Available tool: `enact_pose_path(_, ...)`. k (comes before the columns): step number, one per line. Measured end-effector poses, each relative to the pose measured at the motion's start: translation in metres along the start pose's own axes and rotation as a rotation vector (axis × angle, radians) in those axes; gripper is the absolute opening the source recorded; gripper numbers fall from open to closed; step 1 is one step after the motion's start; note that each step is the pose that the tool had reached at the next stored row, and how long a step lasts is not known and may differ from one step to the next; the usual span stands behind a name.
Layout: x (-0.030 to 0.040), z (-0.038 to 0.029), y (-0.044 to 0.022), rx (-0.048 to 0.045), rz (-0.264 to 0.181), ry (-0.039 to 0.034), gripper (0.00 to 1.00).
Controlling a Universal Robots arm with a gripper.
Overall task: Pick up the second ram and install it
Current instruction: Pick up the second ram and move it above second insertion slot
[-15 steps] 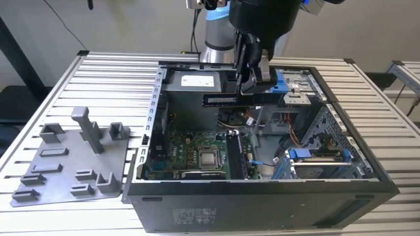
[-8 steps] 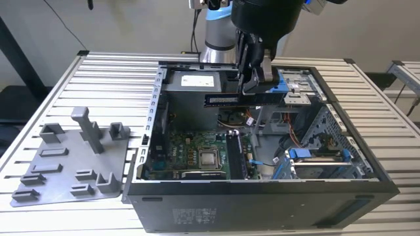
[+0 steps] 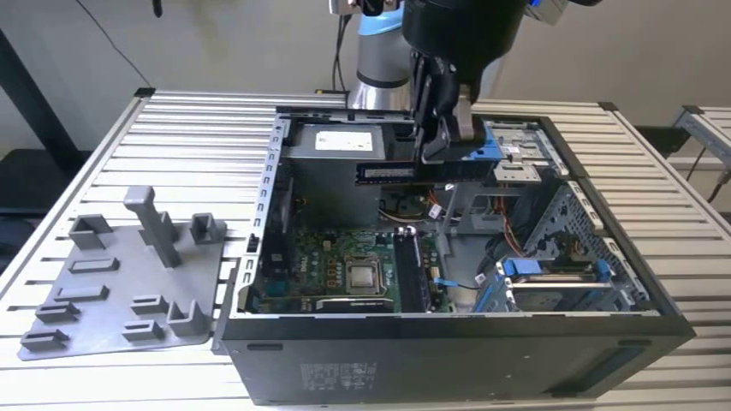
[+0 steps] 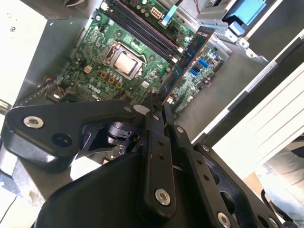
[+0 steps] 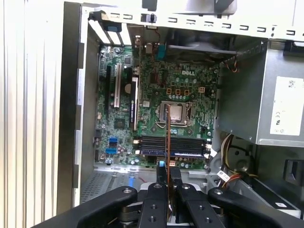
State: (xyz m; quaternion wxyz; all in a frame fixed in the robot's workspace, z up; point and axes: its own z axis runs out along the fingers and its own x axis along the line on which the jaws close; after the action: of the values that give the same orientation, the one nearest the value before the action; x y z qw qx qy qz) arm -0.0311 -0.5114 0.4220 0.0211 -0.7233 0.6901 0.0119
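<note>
the gripper (image 3: 440, 159) hangs over the open computer case (image 3: 457, 360), its fingers pinched on the flat faces of the second ram (image 3: 389, 173). in the exterior view the stick is held level and clear of the board, and about half of its length reaches toward 9 o'clock from the fingers, pale label outward.

in the second wrist view the gripper (image 4: 159, 107) clamps the middle of the ram (image 4: 187, 59), which slants away over the green motherboard (image 4: 95, 66). in the first wrist view the gripper (image 5: 168, 171) holds the ram (image 5: 168, 133) edge-on, a thin copper line crossing the long black slots (image 5: 190, 142) and reaching the cpu socket (image 5: 175, 112). the stick is seated in none of them.

in the exterior view, read from the gripper, the slots (image 3: 409, 265) lie at 6 o'clock, the motherboard (image 3: 320, 257) at 7 o'clock, and the grey fixture plate (image 3: 115, 282) at 8 o'clock, outside the case on the slatted table (image 3: 194, 128).
</note>
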Motion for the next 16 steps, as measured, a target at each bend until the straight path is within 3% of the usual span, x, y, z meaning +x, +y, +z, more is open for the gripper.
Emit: enact_pose_path(16,-0.0089,0.0005,-0.0011,0.0000,0.000,-0.0001,0.14)
